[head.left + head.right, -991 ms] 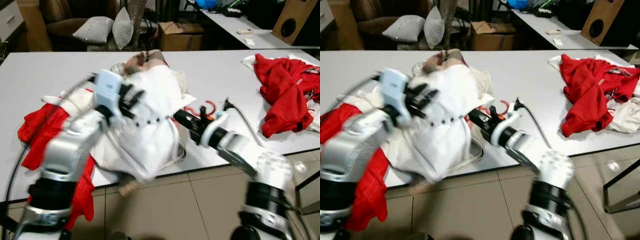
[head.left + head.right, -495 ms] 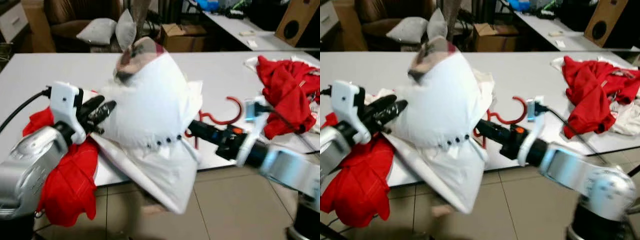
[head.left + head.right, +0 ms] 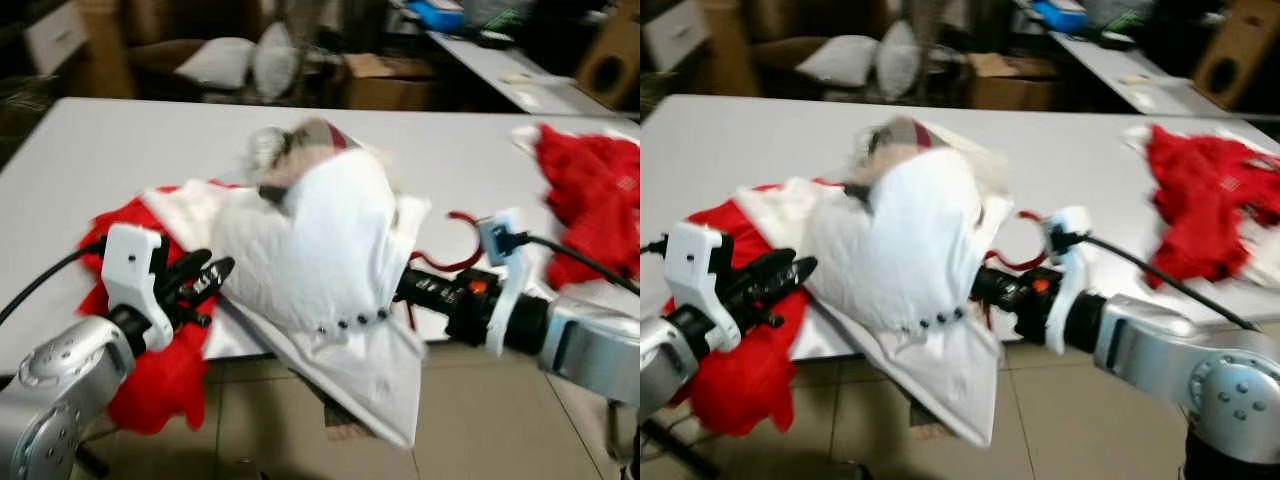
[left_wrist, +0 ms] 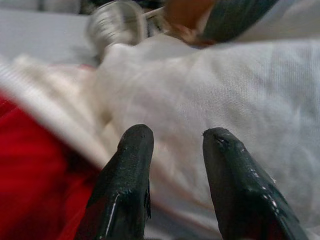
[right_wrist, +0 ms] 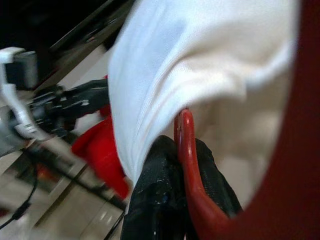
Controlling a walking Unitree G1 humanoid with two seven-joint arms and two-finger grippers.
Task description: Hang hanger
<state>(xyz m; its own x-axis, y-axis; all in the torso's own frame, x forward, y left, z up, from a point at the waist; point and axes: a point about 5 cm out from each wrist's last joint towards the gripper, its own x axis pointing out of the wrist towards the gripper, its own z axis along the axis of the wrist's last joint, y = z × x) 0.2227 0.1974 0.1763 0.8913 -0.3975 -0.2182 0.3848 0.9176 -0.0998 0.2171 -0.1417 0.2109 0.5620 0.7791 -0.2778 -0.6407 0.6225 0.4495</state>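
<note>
Between right fingers [image 5: 165, 200]: red hanger [image 5: 187, 165], inside shirt [image 3: 330, 260].

Both eye views are evenly lit indoors but softened throughout by motion blur, worst on the crumpled red garment [image 3: 590, 200] at the far right of the pale grey tabletop [image 3: 120, 140], while the room behind is dim and indistinct. The draped white cloth garment [image 3: 910, 240] reads bright, near washed out, with little fabric detail. In the wrist views the near black fingers [image 4: 125, 190] are fairly sharp; the background is out of focus.
</note>
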